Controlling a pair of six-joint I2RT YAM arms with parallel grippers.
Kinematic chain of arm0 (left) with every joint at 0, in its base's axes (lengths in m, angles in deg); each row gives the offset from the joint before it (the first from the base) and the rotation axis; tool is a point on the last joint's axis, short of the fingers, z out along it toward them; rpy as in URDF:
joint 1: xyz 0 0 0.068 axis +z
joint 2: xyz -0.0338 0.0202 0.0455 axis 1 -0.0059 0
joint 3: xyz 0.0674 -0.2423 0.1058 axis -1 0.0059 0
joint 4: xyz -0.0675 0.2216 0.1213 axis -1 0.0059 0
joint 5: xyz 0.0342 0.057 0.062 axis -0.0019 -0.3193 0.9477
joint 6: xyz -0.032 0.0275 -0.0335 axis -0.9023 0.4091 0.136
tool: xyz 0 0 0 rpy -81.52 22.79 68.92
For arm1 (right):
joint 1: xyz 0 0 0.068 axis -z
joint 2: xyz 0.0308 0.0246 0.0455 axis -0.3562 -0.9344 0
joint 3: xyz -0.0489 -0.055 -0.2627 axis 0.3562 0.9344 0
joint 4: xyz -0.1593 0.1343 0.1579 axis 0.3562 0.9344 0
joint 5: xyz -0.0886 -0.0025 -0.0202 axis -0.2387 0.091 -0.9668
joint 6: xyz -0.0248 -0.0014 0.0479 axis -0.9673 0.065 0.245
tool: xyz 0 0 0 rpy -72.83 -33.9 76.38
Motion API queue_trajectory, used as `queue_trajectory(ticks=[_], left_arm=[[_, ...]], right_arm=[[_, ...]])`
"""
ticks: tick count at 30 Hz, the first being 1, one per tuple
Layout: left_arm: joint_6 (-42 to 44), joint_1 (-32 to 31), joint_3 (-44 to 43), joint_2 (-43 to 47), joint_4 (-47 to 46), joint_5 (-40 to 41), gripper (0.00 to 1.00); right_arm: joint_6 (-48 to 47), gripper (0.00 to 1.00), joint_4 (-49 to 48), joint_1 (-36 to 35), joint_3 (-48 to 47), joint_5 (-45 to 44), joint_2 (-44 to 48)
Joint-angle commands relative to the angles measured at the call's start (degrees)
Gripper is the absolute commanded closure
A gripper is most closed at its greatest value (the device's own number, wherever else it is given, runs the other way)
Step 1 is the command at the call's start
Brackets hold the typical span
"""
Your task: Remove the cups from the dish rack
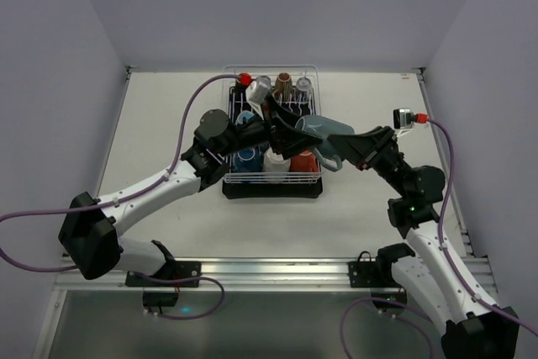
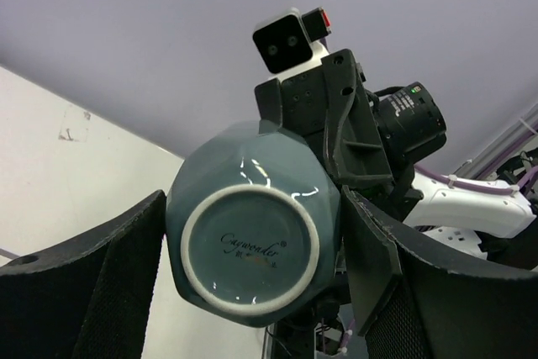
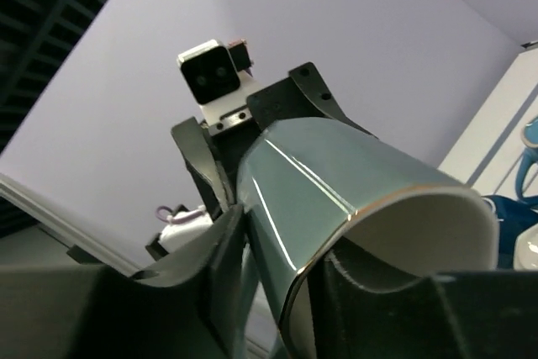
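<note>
Teal cup is in the air above the right side of the dish rack, on its side btw the 2 arms. Left gripper clamps its base end, jaws wide, 1 finger on each side. Right gripper straddles the rim wall, jaws fairly narrow; can't tell if it's pinching. Other cups sit in the rack.

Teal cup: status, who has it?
Left hand clamped on teal cup, base end. Right hand straddling its rim. Aloft at right edge of rack; other cups in it. No obstruction seen.
</note>
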Motion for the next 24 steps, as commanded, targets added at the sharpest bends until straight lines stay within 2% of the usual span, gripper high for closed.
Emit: queue_trajectory(ticks=[1, 3, 4, 6, 7, 10, 12, 16, 20, 22, 23, 24], left_arm=[[1.24, -1.3, -0.52, 0.39, -7.32, 0.84, 0.95], [1.86, -1.39, -0.17, 0.74, -6.97, 1.19, 0.88], [2.56, -1.39, 0.26, 0.83, -6.27, 1.28, 0.72], [3.96, -1.39, 0.27, 2.05, -3.81, 3.02, 0.51], [5.8, -1.39, 0.53, 2.58, -1.1, 3.99, 0.32], [9.41, -1.39, 1.41, 5.22, 4.17, 7.77, 0.07], [11.35, -1.39, 2.2, 6.98, 7.26, 10.76, 0.0], [14.51, -1.39, 2.2, 9.7, 13.85, 16.38, 0.0], [18.63, -1.48, 0.89, 14.09, 21.67, 25.5, 0.0], [20.31, -1.39, -0.34, 15.33, 30.01, 28.42, 0.0], [22.41, -1.39, -1.3, 16.64, 33.0, 30.09, 0.0], [23.38, -1.48, -1.4, 17.43, 39.64, 32.2, 0.0]], right_arm=[[2.1, 0.66, -7.0, -0.33, 1.08, -1.47, 1.87], [2.19, 0.91, -7.09, -0.33, 1.44, -2.79, 2.67], [2.01, 1.0, -7.18, -0.42, 1.88, -3.14, 3.11], [1.75, 1.0, -7.09, -0.33, 2.23, -3.32, 3.9], [1.75, 1.0, -7.09, -0.42, 2.67, -3.41, 4.16], [1.4, 1.0, -6.91, -0.33, 3.02, -3.76, 5.3], [0.0, 1.0, -4.82, -0.33, 2.15, -4.11, 5.48], [-3.7, 1.0, 0.99, -0.33, -0.22, -4.47, 5.49], [-8.87, 1.0, 7.3, -0.15, -2.42, -5.43, 5.57], [-17.38, 1.0, 20.81, -0.15, -7.24, -7.96, 5.22], [-24.89, 1.0, 26.17, -0.24, -11.87, -9.37, 4.79], [-28.71, 1.0, 35.88, -0.15, -14.27, -11.21, 3.3]])
